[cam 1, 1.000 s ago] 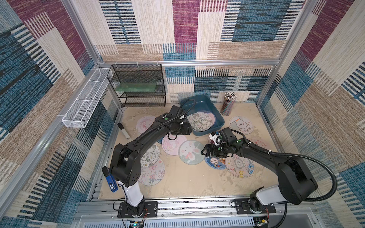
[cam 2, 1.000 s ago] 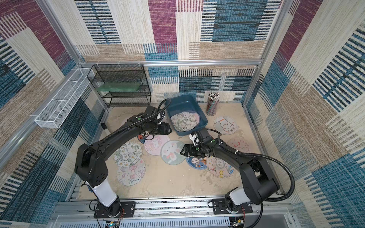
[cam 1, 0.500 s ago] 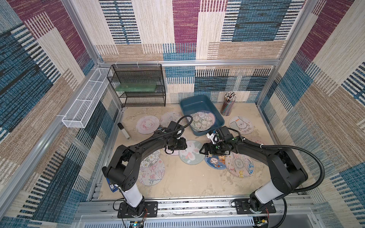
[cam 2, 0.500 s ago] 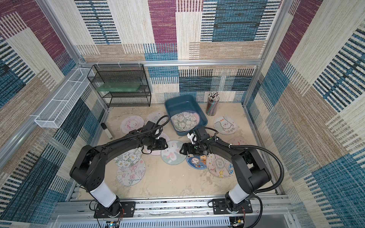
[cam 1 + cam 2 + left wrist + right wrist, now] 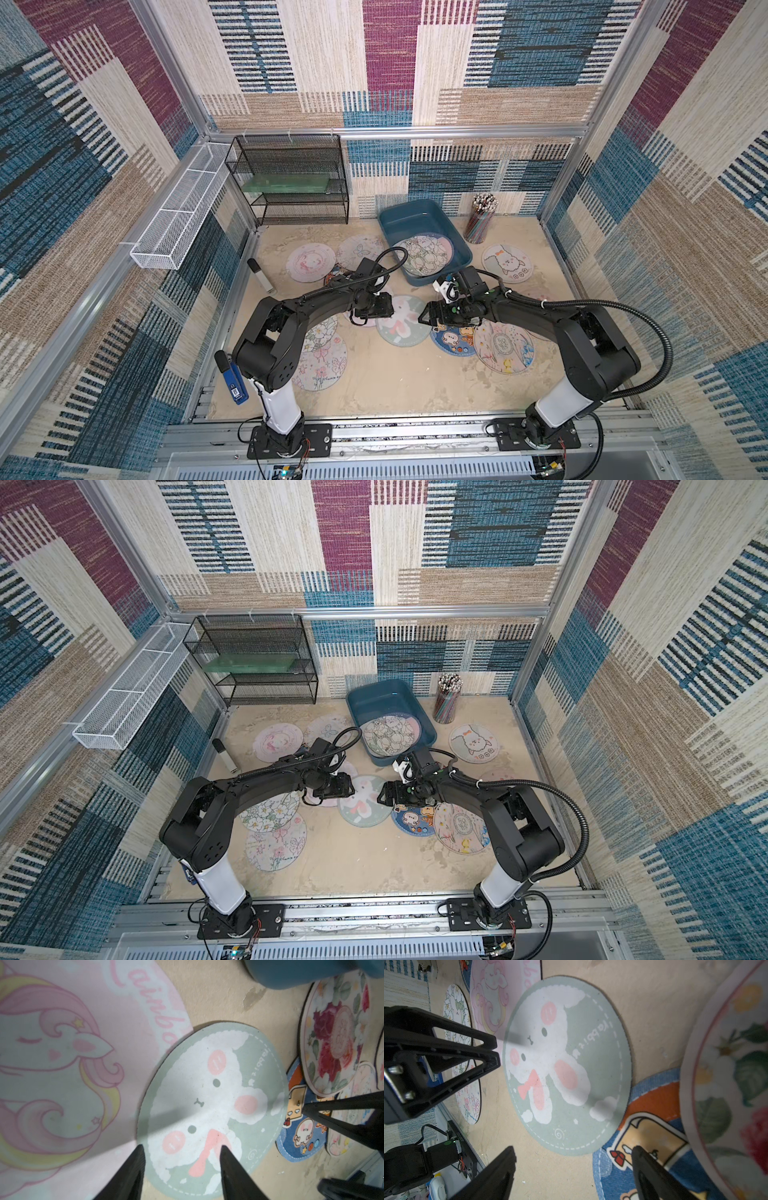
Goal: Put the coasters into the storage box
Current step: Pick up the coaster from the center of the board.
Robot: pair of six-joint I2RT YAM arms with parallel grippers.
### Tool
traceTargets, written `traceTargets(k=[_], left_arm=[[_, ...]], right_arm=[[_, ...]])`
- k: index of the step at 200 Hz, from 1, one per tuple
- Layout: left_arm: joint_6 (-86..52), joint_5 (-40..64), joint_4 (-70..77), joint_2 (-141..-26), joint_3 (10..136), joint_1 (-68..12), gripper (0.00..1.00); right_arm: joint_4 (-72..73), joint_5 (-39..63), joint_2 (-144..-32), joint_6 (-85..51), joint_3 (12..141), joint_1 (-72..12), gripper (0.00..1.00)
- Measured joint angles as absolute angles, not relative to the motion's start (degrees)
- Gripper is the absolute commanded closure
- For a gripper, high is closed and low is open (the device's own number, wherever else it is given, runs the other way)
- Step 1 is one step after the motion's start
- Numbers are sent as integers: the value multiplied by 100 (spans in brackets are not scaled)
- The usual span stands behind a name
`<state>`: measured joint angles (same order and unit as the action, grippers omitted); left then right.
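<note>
Reaches inward with both arms from the two bases at the front edge. Folds the left arm [image 5: 316,297] sharply near its base and runs the forearm low and nearly level toward the middle. Points the left gripper [image 5: 182,1148] toward the opposite arm, its fingers [image 5: 133,1169] parted partway. Bends the right arm [image 5: 536,318] the same way, forearm sloping down toward the middle. Holds the right gripper [image 5: 573,1149] low, fingers [image 5: 652,1176] spread wide. Sets the two grippers tip toward tip, near but apart.
</note>
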<state>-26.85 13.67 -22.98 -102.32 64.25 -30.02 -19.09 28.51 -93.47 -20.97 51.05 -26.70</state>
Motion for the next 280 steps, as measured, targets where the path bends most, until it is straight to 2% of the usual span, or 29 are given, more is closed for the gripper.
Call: traceTargets(k=[153,280], left_arm=[[-2659,1559,-2058,-10580,6475,-2899,47],[-2567,1621,-1929,-10578,6394,-2895,49]], right_arm=[[-1636,2954,-9629,-2279,5089,-2700,12],[-676,3107,-9542,-2947,4648,-2779,13]])
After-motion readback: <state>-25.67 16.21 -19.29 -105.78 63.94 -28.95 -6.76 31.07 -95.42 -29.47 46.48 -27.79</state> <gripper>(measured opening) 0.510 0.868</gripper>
